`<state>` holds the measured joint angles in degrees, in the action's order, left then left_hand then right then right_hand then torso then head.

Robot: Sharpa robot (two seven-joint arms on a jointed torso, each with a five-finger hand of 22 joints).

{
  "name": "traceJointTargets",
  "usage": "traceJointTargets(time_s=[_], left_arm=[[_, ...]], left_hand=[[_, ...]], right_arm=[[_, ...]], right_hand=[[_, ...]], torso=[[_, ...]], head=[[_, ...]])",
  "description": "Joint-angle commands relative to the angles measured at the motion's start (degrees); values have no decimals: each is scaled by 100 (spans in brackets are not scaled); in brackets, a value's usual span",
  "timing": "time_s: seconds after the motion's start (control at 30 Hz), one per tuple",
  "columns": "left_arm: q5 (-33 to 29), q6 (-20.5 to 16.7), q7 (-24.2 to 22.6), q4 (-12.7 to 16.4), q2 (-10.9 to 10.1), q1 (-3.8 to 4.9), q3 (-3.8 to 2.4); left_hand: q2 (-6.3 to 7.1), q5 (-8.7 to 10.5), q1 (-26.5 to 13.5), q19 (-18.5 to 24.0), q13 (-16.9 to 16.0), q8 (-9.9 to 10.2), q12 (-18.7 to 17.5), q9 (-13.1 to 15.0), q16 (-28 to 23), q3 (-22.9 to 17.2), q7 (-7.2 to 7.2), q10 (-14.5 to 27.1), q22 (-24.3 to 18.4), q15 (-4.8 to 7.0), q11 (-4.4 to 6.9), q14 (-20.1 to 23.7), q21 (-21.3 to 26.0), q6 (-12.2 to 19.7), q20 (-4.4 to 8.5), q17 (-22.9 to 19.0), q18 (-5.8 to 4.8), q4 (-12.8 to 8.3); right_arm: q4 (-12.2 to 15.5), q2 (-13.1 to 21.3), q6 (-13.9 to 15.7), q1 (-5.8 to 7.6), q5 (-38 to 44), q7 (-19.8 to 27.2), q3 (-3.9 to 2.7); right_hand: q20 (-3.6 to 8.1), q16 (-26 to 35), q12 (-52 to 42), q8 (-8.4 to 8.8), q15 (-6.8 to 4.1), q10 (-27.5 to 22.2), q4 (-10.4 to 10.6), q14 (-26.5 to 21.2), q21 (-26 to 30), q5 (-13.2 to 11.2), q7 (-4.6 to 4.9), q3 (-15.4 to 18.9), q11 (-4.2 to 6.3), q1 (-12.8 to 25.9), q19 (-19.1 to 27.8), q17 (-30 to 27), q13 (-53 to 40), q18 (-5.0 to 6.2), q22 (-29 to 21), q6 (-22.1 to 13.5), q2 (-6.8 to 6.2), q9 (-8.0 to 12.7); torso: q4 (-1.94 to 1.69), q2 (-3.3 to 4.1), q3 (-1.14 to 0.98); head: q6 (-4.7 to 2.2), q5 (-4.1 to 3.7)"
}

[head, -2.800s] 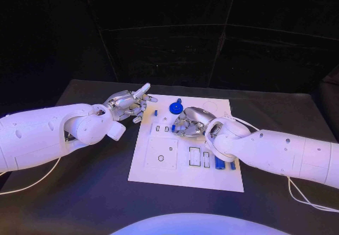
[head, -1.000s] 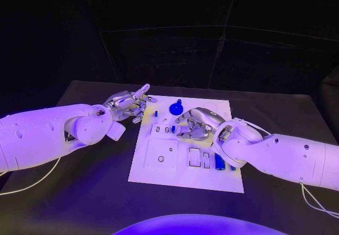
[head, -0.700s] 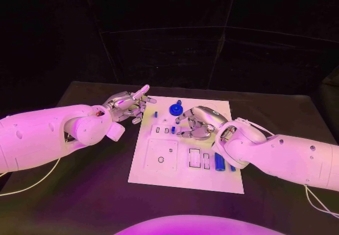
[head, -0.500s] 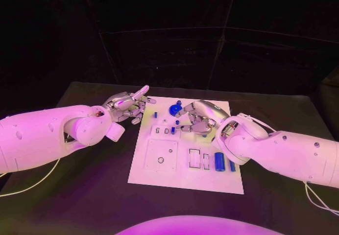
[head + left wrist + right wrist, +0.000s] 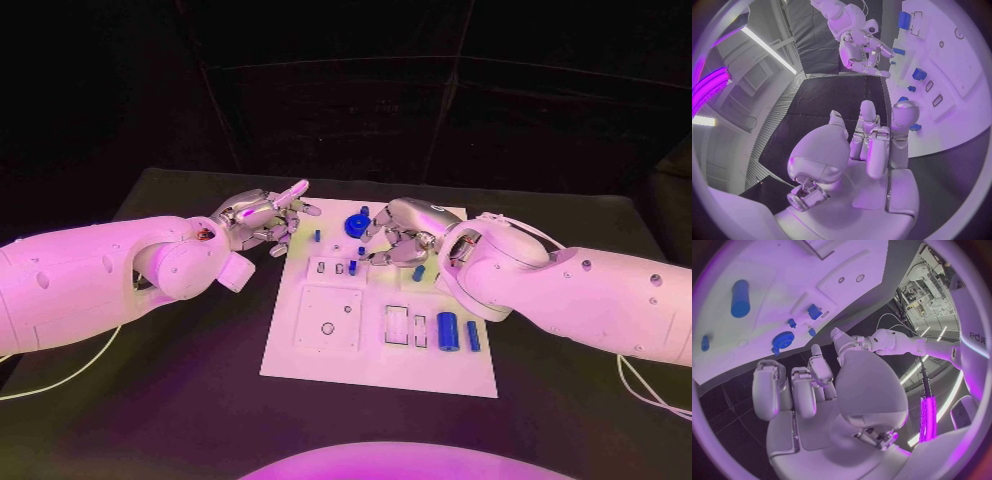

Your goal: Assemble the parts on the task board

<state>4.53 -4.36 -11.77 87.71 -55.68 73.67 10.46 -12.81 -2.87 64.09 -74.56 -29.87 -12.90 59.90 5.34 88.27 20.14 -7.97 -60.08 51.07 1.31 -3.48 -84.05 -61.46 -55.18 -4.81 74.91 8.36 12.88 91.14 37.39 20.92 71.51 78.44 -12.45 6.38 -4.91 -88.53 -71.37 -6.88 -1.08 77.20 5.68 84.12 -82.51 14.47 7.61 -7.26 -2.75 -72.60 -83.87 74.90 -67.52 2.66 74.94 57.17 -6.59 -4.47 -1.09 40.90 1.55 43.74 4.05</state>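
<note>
1. Black table (image 5: 173, 400) carries the white task board (image 5: 378, 360) at its middle.
2. Left hand (image 5: 263, 220) hovers just off the board's far left corner, fingers spread and holding nothing.
3. Right hand (image 5: 401, 232) hangs over the board's far part, fingers curled loosely with nothing in them.
4. Blue gear (image 5: 356, 222) sits near the far edge; two blue cylinders (image 5: 447, 329) lie at the right.
</note>
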Motion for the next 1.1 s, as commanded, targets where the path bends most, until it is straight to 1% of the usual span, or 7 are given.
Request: traceJointTargets(time_s=[0.03, 0.3, 0.47, 0.83, 0.9, 0.97, 1.1], left_arm=[[191, 74, -28, -3, 14, 8, -5], [205, 67, -23, -11, 26, 8, -5], [207, 65, -21, -12, 30, 8, -5], [237, 63, -17, -6, 27, 9, -5], [240, 63, -17, -7, 26, 9, -5], [242, 64, -16, -7, 25, 9, -5], [245, 64, -11, -6, 19, 9, -5]], left_hand=[[-1, 18, 64, 11, 9, 34, -22, -5, -20, -4, -12, 40, -5, -45, 10, -451, 20, 27, -21, 1040, -35, -36], [0, 18, 86, 15, 11, 35, -25, -6, -22, -6, -13, 45, -8, -46, 9, -450, 24, 27, -21, 1036, -34, -50], [0, 18, 97, 13, 12, 35, -27, -7, -21, -8, -13, 47, -2, -46, 9, -450, 20, 27, -22, 1039, -35, -57], [0, 18, 165, 18, 16, 36, -32, -9, -22, -17, -14, 54, -7, -47, 8, -449, 25, 24, -24, 1037, -34, -101], [0, 18, 182, 18, 16, 36, -33, -9, -22, -18, -14, 55, -6, -47, 7, -449, 24, 24, -24, 1037, -34, -112], [1, 18, 205, 18, 17, 36, -34, -10, -22, -22, -14, 56, -5, -47, 8, -449, 23, 23, -24, 1038, -34, -129], [-2, 18, 235, 17, 18, 37, -34, -11, -20, -28, -14, 56, -2, -47, 8, -451, 21, 23, -25, 1042, -35, -149]], right_arm=[[14, -73, -577, 25, 347, -692, -5], [-44, -286, -867, 39, 596, -1147, -6], [-93, -407, -853, 40, 677, -1196, -6], [-296, -559, -1162, 40, 716, -959, 1], [-308, -567, -1202, 40, 716, -935, 2], [-316, -568, -1247, 39, 694, -904, 3], [-311, -547, -1305, 39, 650, -855, 4]], right_hand=[[51, -19, -36, -31, -52, 55, 163, 542, -21, -12, -16, 142, 15, 243, -66, 1316, -21, 36, 67, 98, -20, -3], [106, -16, -138, -168, -132, 147, 488, 541, -55, 4, -135, 475, 113, 513, -95, 1310, -128, 23, 131, 435, 40, -69], [115, -22, -174, -168, -141, 174, 503, 543, -59, 9, -142, 512, 122, 496, -99, 1320, -173, 21, 139, 449, 48, -73], [79, -48, -199, 157, -80, 170, -204, 552, -80, 27, -10, 136, 34, -650, -111, 1358, -250, 9, 188, 132, 111, 23], [74, -48, -205, 211, -77, 167, -292, 552, -82, 258, -4, 21, 32, -761, -110, 1358, -267, 10, 192, 88, 116, 39], [70, -51, -191, 267, -72, 144, -397, 553, -85, 697, 13, -191, 27, -875, -110, 1362, -268, 9, 199, 62, 108, 52], [58, -55, -177, 322, -47, 122, -606, 553, -96, 1243, 60, -866, -1, -913, -111, 1367, -275, 7, 220, 52, -15, 62]], torso=[[-9, 1, 2], [-6, 2, 8], [-7, 8, 2], [-4, 12, 2], [-3, 12, -1], [-3, 9, -4], [-4, 9, -4]], head=[[-1, -6], [5, 13], [8, 14], [27, 44], [34, 49], [41, 52], [50, 61]])
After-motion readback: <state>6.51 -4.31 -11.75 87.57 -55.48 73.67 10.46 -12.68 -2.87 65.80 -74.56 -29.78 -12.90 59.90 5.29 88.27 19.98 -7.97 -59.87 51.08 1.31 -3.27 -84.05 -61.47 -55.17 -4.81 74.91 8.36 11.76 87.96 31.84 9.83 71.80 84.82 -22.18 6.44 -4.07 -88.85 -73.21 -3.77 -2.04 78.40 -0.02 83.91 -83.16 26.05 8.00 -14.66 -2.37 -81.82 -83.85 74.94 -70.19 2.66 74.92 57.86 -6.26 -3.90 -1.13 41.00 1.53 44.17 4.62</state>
